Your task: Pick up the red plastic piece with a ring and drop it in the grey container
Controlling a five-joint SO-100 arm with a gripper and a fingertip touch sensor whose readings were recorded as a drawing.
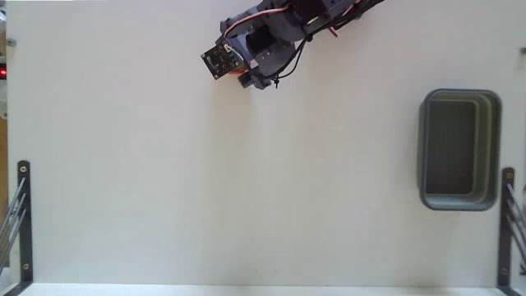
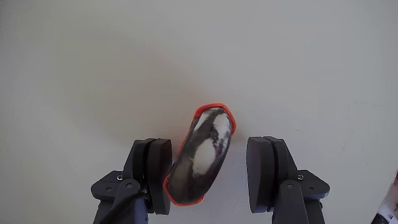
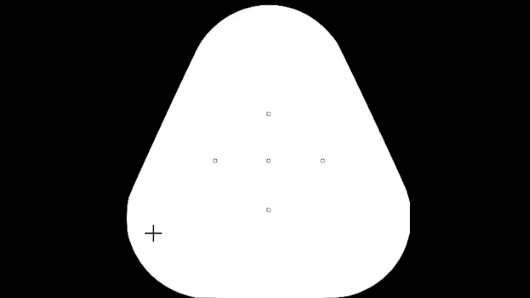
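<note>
Wrist view has your gripper (image 2: pixel 208 180) spread wide around the red plastic piece with a ring (image 2: pixel 202 155) on the counter (image 2: pixel 93 62), so you're mid-grasp: close, lift, then swing across to the grey container (image 1: pixel 423 148), well apart.

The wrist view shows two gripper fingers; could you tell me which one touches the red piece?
The finger on the view's left: the red piece leans against it; a gap separates the right finger.
</note>
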